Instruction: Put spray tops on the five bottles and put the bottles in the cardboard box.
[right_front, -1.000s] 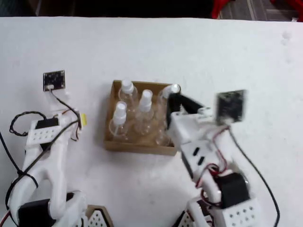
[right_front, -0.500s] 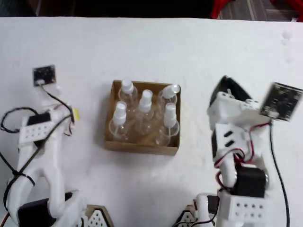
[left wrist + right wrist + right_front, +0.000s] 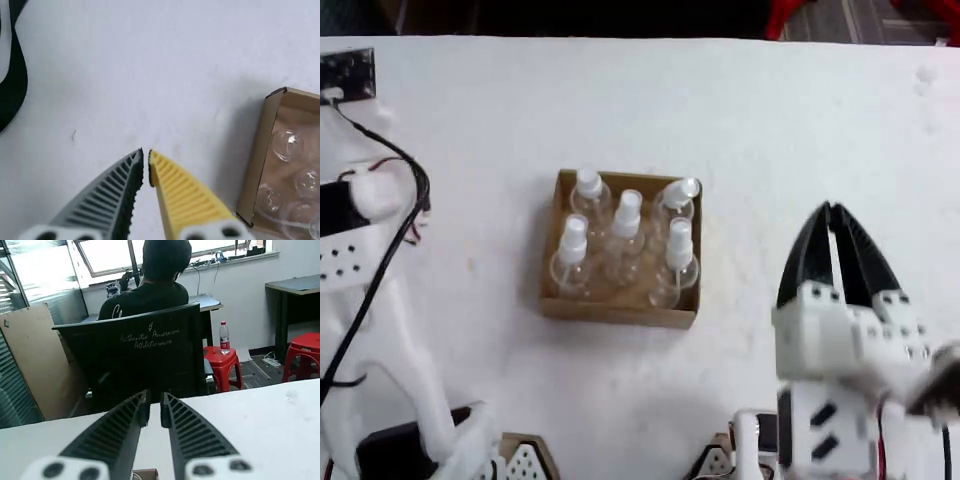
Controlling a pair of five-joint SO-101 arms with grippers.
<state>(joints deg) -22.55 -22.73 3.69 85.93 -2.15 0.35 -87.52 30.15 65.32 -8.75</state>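
Five bottles (image 3: 625, 240), each with one of five spray tops (image 3: 628, 203), stand in the single cardboard box (image 3: 618, 311) on the desk (image 3: 770, 120), between the two pairs of jaws: well apart from both. Both pairs are clenched and empty. Packing looks complete; any retreat should keep the jaws high and clear of the box, tipping no bottle.

five clear bottles (image 3: 625, 240), white spray tops (image 3: 628, 204) on, upright inside open cardboard box (image 3: 618, 308).
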